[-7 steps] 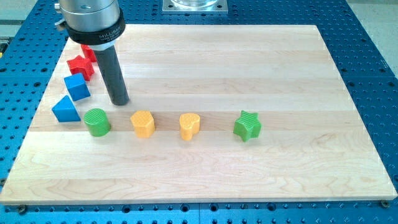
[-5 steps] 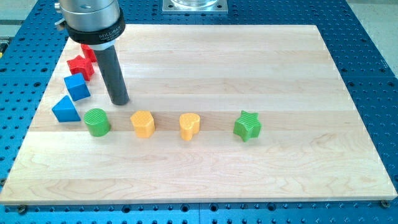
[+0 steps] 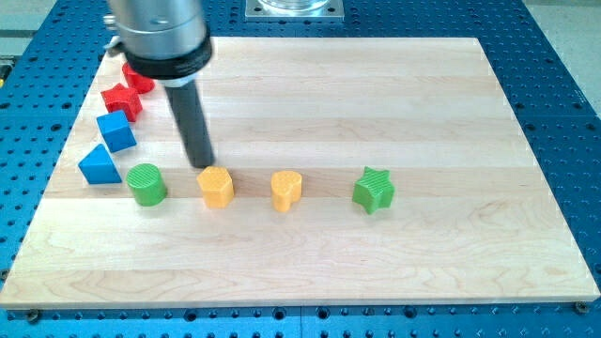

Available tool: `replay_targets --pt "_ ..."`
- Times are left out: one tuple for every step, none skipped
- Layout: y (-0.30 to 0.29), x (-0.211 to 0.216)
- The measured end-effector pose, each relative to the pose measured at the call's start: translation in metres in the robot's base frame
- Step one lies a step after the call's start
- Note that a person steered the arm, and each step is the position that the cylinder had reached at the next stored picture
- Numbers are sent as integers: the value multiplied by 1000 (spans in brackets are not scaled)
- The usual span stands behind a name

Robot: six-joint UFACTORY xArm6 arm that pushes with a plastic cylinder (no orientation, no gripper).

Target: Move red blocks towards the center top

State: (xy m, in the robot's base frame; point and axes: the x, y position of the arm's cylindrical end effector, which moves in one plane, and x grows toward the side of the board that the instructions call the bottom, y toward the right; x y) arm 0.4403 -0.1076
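No writing, label, brand or number can be read anywhere; the dark collar [image 3: 161, 58] at upper left shows no legible lettering.

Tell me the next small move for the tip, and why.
Probably back toward the view's upper left. My tip sits just above the yellow block, well right of the red star and the red block behind it. It likely needs to get to their left side before it can push them right toward the center top.

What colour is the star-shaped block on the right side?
Green. The star block shows clearly in the camera view, at the right end of the row.
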Motion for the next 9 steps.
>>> replay_targets --pt "12 -41" --pt "9 -91" --pt "-12 -143" --pt "-40 -190" --pt "-100 -204" --pt "-168 -190" --pt "-151 -152" --pt "-77 -139" --pt "2 -133"
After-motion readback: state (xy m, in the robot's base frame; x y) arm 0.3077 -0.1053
